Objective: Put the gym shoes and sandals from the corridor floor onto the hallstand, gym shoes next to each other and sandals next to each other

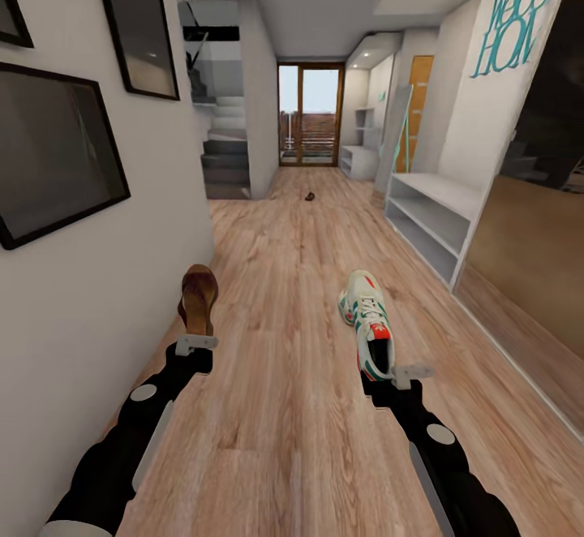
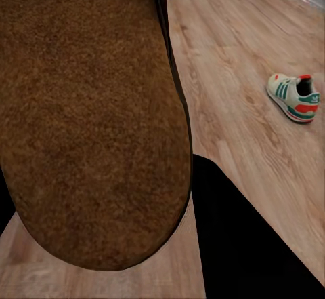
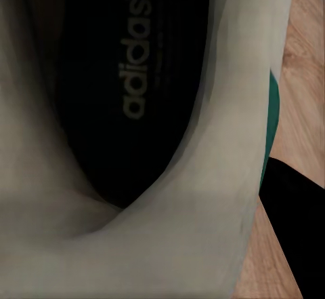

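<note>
The left fingers (image 1: 197,343) hold a brown sandal (image 1: 199,298) by its heel, and the right fingers (image 1: 403,374) hold a gym shoe (image 1: 367,324) by its heel, both carried above the corridor floor (image 1: 292,277). From the head view, the white hallstand (image 1: 430,216) stands along the right wall further down the corridor, and a small dark thing (image 1: 309,196), too small to identify, lies on the floor far ahead. The left wrist view adds the sandal's (image 2: 88,116) fuzzy brown surface up close and the gym shoe (image 2: 295,97) off to the side. The right wrist view alone looks into the shoe's (image 3: 203,177) dark opening, where the insole (image 3: 128,62) carries "adidas" lettering.
</note>
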`<state>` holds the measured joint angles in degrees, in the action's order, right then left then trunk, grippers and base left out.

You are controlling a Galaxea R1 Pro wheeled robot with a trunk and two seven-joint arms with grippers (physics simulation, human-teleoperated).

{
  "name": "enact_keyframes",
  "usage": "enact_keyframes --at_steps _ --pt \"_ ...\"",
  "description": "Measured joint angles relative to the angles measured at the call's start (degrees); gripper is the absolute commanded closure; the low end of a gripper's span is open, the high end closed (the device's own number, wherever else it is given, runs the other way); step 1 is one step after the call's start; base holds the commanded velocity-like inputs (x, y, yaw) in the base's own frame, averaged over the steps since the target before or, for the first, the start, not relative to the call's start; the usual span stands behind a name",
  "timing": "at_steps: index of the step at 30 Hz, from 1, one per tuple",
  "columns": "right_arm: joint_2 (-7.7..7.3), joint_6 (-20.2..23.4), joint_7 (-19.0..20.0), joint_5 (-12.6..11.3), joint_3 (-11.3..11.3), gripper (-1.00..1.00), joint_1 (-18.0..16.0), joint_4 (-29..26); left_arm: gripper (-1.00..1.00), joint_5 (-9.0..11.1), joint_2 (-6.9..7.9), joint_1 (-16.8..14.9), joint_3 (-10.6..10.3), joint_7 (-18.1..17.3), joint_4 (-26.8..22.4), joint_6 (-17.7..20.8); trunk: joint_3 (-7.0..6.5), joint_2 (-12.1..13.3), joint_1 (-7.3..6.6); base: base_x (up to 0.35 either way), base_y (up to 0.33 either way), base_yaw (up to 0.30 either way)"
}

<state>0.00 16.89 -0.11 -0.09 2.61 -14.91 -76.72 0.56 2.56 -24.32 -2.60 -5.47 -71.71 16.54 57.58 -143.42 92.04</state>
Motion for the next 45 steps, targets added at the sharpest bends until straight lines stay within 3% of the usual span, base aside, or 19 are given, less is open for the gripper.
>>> enact_keyframes --at_steps 21,45 --pt "0.00 0.00 0.00 0.02 0.00 1.00 0.00 0.00 1.00 0.01 -0.04 0.00 0.00 0.00 0.43 0.00 -0.90 0.00 0.00 0.346 0.082 -0.003" --pt "0.00 0.01 -0.01 0.00 0.00 1.00 0.00 0.00 1.00 0.02 -0.15 0.00 -0.03 0.00 0.53 -0.01 -0.93 0.00 0.00 0.345 0.026 0.000"
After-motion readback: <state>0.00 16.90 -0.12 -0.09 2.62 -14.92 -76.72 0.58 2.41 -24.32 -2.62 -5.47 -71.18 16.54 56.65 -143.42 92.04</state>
